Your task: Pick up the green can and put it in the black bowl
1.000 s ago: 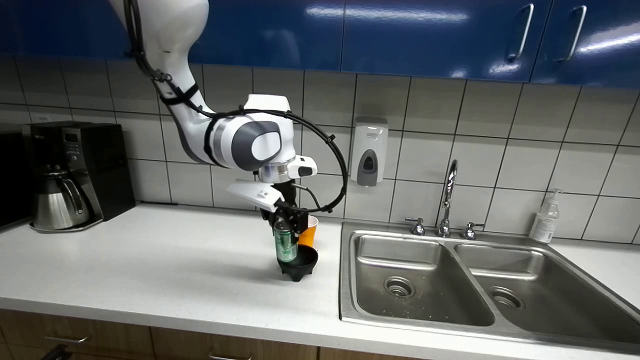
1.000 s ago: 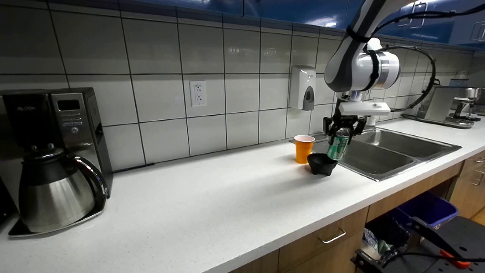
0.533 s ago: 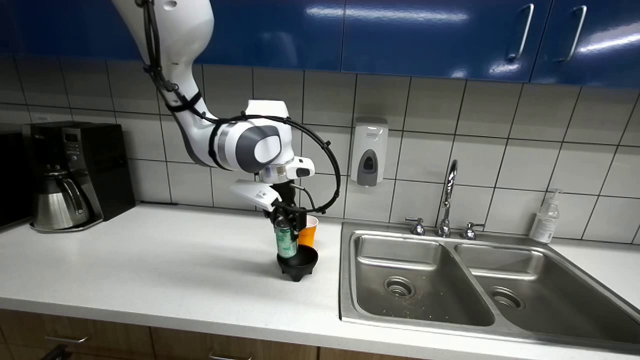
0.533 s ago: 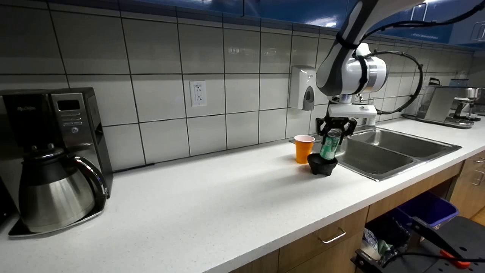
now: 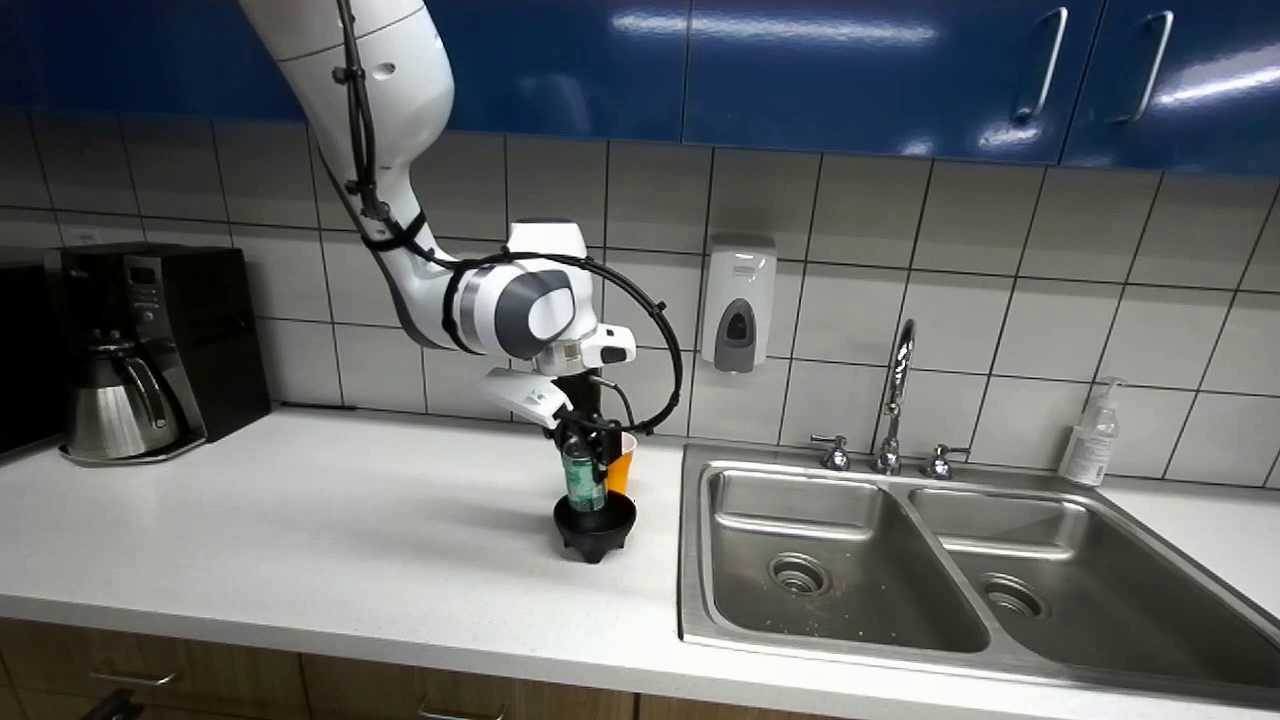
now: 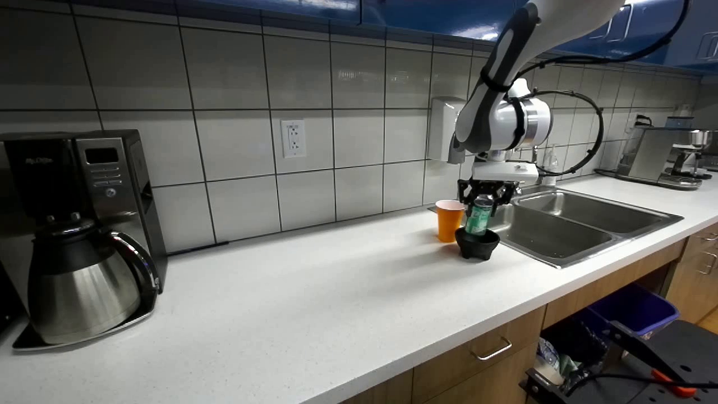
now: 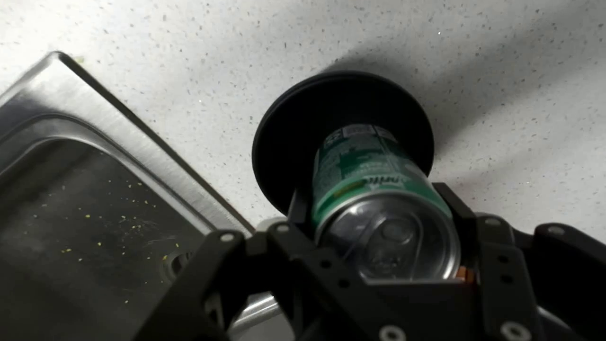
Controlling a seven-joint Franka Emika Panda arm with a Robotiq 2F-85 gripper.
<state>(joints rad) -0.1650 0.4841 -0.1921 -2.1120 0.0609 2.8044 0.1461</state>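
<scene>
The green can [image 5: 583, 488] has a silvery top and hangs upright with a slight tilt. It also shows in an exterior view [image 6: 478, 219] and the wrist view [image 7: 364, 161]. My gripper [image 5: 590, 462] is shut on its upper part, with one finger on each side of the can in the wrist view [image 7: 374, 203]. The black bowl [image 5: 595, 538] stands on the counter directly under the can; it also shows in an exterior view [image 6: 477, 247] and the wrist view [image 7: 279, 151]. The can's lower end is at the bowl's opening. I cannot tell whether it touches the bowl.
An orange cup [image 6: 449, 221] with a white rim stands close behind the bowl, partly hidden by the gripper [image 6: 482, 207] in an exterior view [image 5: 621, 468]. A steel sink [image 5: 692, 560] lies beside the bowl. A coffee maker [image 6: 106, 185] stands far along the counter.
My gripper has carried the can sideways and a little lower, from the bowl's edge to over its middle. The bowl and the orange cup have not moved.
</scene>
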